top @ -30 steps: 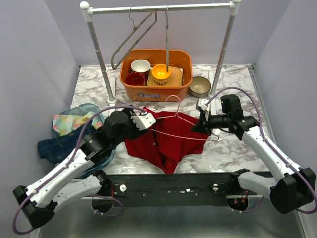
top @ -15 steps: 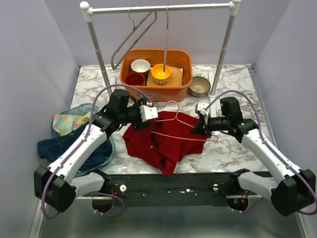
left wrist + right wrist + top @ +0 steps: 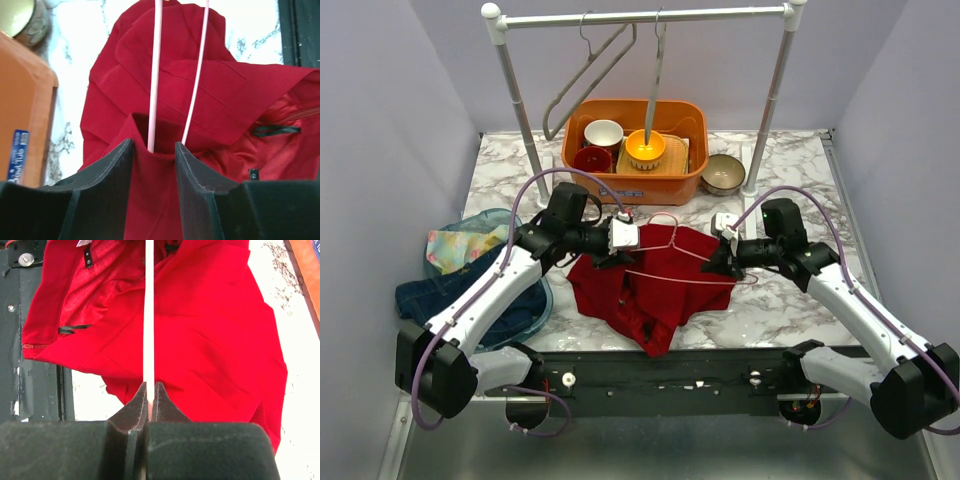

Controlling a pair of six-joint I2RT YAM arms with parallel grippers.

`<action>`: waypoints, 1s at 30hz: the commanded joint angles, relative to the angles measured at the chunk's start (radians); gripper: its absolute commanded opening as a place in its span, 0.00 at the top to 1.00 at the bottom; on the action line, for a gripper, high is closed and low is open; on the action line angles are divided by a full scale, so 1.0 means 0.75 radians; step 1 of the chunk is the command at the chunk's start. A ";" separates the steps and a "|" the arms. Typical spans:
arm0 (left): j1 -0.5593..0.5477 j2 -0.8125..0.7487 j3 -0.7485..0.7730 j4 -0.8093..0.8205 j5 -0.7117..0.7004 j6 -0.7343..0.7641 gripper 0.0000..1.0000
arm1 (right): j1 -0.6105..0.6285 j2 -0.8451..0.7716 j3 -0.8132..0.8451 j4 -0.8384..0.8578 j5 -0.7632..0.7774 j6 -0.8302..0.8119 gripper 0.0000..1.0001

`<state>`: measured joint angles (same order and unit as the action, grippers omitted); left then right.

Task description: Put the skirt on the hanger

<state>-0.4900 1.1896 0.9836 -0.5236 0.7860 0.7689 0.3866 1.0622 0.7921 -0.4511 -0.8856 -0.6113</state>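
The red skirt [image 3: 650, 292] lies crumpled on the marble table near the front edge. A thin pink wire hanger [image 3: 672, 248] is held above it, its hook pointing toward the back. My left gripper [image 3: 625, 237] is at the skirt's upper left corner. In the left wrist view its jaws [image 3: 154, 150] are half closed, and a fold of skirt [image 3: 200, 90] fills the gap and touches both pads. The hanger's two wires [image 3: 154, 75] run into that fold. My right gripper [image 3: 720, 262] is shut on the hanger's right end, the wire [image 3: 148, 315] pinched between its fingertips [image 3: 150, 390] over the skirt [image 3: 210, 325].
An orange bin [image 3: 635, 186] holding bowls stands at the back under a white clothes rail [image 3: 640, 16], where a grey hanger [image 3: 590, 80] hangs. A stone-coloured bowl [image 3: 723, 172] sits beside the bin. A blue basket [image 3: 520, 300] of clothes and jeans [image 3: 425, 300] lies at the left.
My left gripper has moved a little to the right at the skirt's upper left corner, and its jaws have narrowed around the cloth. The right gripper and hanger have barely moved.
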 commanded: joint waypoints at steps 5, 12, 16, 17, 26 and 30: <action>0.005 -0.083 -0.070 0.099 -0.037 -0.147 0.54 | 0.018 -0.017 -0.009 0.086 -0.038 0.005 0.99; -0.005 -0.299 -0.172 0.211 -0.250 -0.481 0.35 | 0.018 -0.005 -0.015 0.090 -0.042 0.019 0.99; -0.013 -0.501 -0.217 0.256 -0.410 -0.734 0.22 | 0.016 0.001 -0.017 0.098 -0.040 0.042 0.99; -0.017 -0.537 -0.225 0.266 -0.456 -0.781 0.21 | 0.018 0.005 -0.017 0.100 -0.042 0.044 0.99; -0.303 -0.633 -0.234 0.050 -0.949 -1.573 0.23 | 0.016 0.028 -0.027 0.135 -0.038 0.118 0.99; -0.616 -0.554 -0.236 -0.089 -1.474 -1.749 0.21 | 0.018 0.046 -0.023 0.133 -0.034 0.132 0.99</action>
<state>-0.7746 0.7109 0.8116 -0.4313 0.1192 -0.2863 0.3935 1.0821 0.7822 -0.4000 -0.8852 -0.5419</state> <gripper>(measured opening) 0.777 0.025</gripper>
